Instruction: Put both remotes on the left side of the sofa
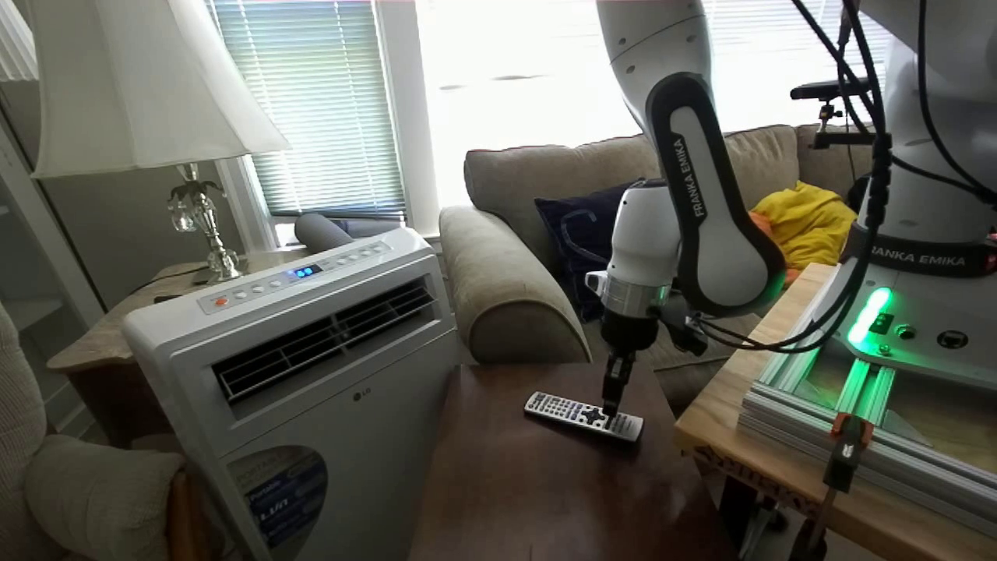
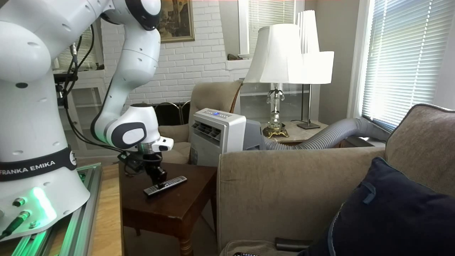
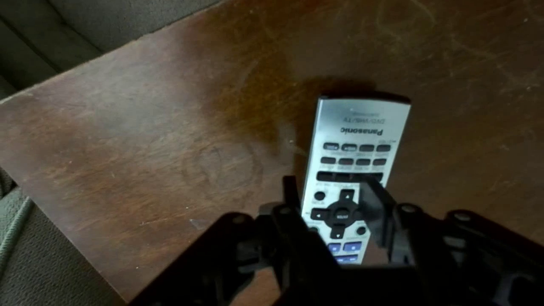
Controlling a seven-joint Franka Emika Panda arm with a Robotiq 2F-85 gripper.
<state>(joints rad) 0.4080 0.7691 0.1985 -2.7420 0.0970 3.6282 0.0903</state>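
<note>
A slim silver remote with dark buttons [image 3: 361,117] lies flat on the brown wooden table; it also shows in both exterior views [image 1: 562,408] [image 2: 175,181]. My gripper [image 3: 330,182] is open and low over the middle of this remote, pointing down [image 1: 611,411] [image 2: 161,185]. In the wrist view its left finger stands just outside one long edge, and its right finger overlaps the other edge. I cannot tell if they touch it. A second dark remote [image 2: 245,254] is partly cut off at the bottom, on the seat of the olive-grey sofa [image 2: 291,188] [image 1: 506,288].
The sofa's padded arm stands beside the table [image 1: 498,499]. A white air conditioner [image 1: 343,389] stands on the table's other side. A navy cushion [image 2: 394,213] and a dark bar-shaped object [image 2: 291,244] are on the sofa. The robot's wooden bench [image 1: 724,413] borders the table.
</note>
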